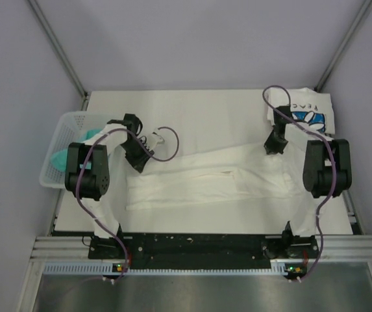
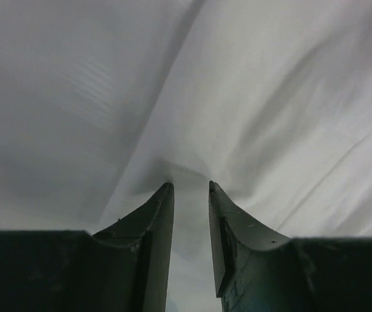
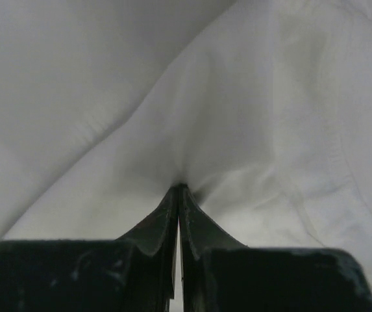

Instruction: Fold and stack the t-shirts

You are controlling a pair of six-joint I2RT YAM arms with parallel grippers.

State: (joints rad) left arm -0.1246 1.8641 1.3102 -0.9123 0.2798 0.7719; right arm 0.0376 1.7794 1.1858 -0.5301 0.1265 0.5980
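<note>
The large white cloth t-shirt (image 1: pixel 198 185) is lying on the white tabletop (image 1: pixel 205 117) just beside the white plastic mesh basket (image 1: pixel 54 170). It is stretching away from the basket as a long, narrow folded band, so its long axis is running straight out from the basket's side towards the opposite edge. The end farther from the basket is looking wider and more bunched; which end is the collar I cannot tell.

The left end effector (image 1: pixel 138 162) is part open over the band at the end nearest the basket. Its fingers are apart, with cloth showing in the gap between the tips. The right end effector (image 1: pixel 274 148) is clamping fully closed on a ridge of the same shirt at the end away from the basket.

The left end effector has no hold yet. If the arms are pulling apart or lifting unevenly, the cloth could be slipping out there and the fold collapsing. The right pinch may also be catching only the upper layer, so a lift could be peeling the band open.

The folded white cloth t-shirt with the blue daisy "PEACE" print (image 1: pixel 310 114) is lying well away from the basket, near the band's wider end. A careless sweep could be dragging it askew. The teal-green cloth t-shirt (image 1: pixel 62 159) is sitting bundled inside the basket.
</note>
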